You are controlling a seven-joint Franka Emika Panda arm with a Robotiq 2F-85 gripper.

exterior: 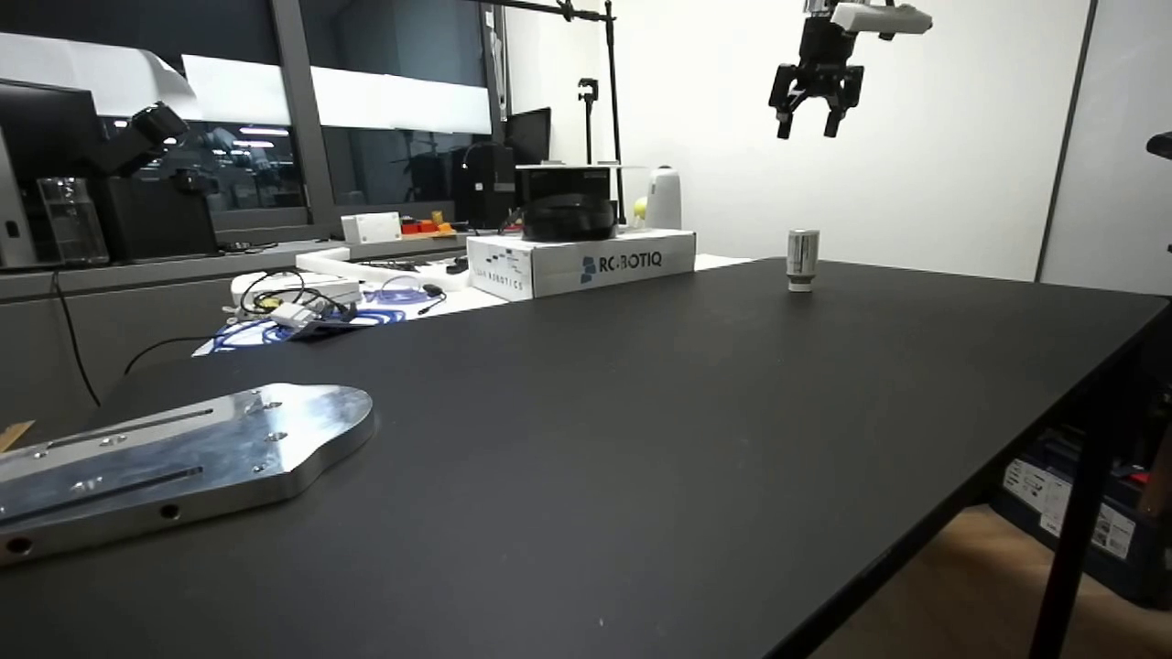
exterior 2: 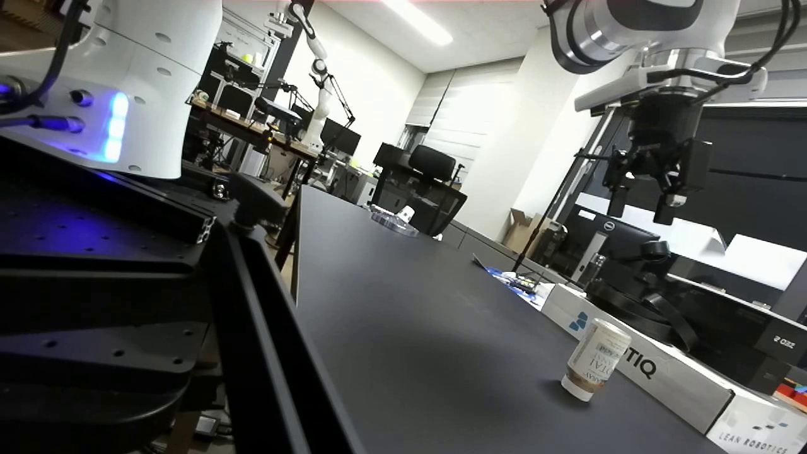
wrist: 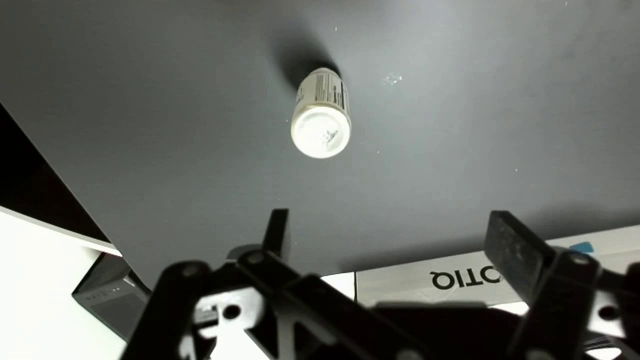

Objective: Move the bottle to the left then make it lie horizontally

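The bottle (exterior: pixel 802 254) is small, silvery-white and cylindrical, with printed text. It stands upright on the dark table (exterior: pixel 586 439), cap end down, with a brownish band above the white cap. In an exterior view it also shows near the white box (exterior 2: pixel 596 359). In the wrist view its pale round base (wrist: pixel 321 131) faces the camera, above the fingers in the picture. My gripper (exterior: pixel 808 126) hangs well above the table and the bottle. It also shows high up in an exterior view (exterior 2: pixel 640 208). In the wrist view its fingers (wrist: pixel 390 225) are wide apart with nothing between them.
A long white ROBOTIQ box (exterior: pixel 623 265) lies along the table's edge, with black equipment (exterior: pixel 569 218) on top. A silver metal plate (exterior: pixel 201 448) lies at the table's far end from the bottle. Cables (exterior: pixel 302 307) lie beside the table. The robot base (exterior 2: pixel 126 82) stands by the table.
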